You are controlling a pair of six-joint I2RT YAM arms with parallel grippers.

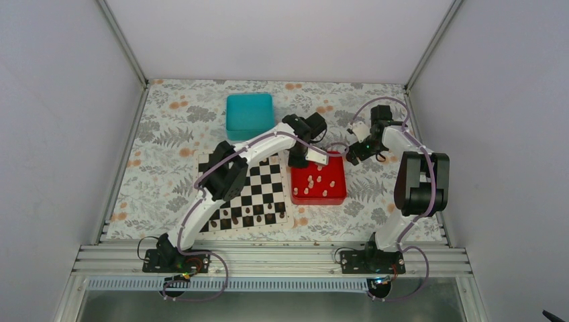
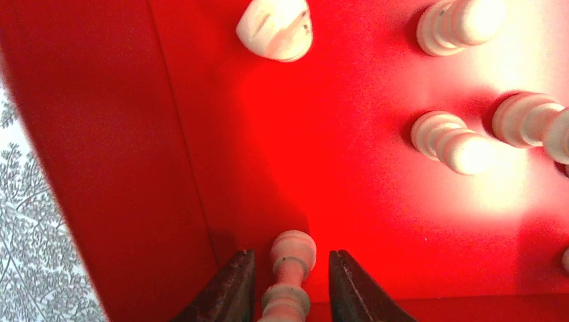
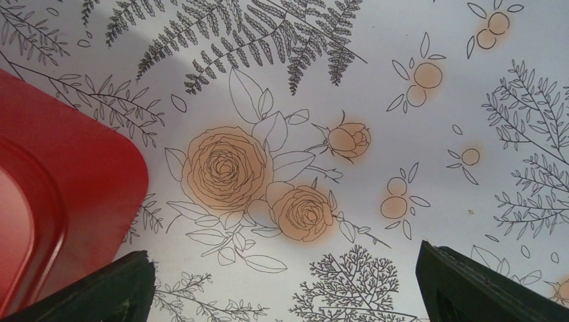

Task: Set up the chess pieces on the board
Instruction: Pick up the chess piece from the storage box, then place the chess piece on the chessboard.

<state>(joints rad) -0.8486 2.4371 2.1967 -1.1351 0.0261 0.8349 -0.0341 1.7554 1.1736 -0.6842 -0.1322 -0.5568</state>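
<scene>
The black-and-white board (image 1: 268,188) lies at the left centre, with dark brown pieces (image 1: 248,213) on its near rows. Several cream chess pieces (image 1: 315,182) lie in the red tray (image 1: 335,196) to its right. My left gripper (image 1: 297,161) is down in the tray's far-left corner. In the left wrist view it (image 2: 292,255) is open, with one standing cream piece (image 2: 293,245) between its fingers and a gap on each side. More cream pieces (image 2: 451,141) lie further in. My right gripper (image 3: 283,253) is open wide and empty over the floral cloth, beside the tray's corner (image 3: 60,181).
A teal square box (image 1: 249,115) stands behind the board. The tray's red wall (image 2: 114,134) rises just left of my left fingers. The right arm (image 1: 419,181) folds up at the right of the tray. White walls enclose the floral table on three sides.
</scene>
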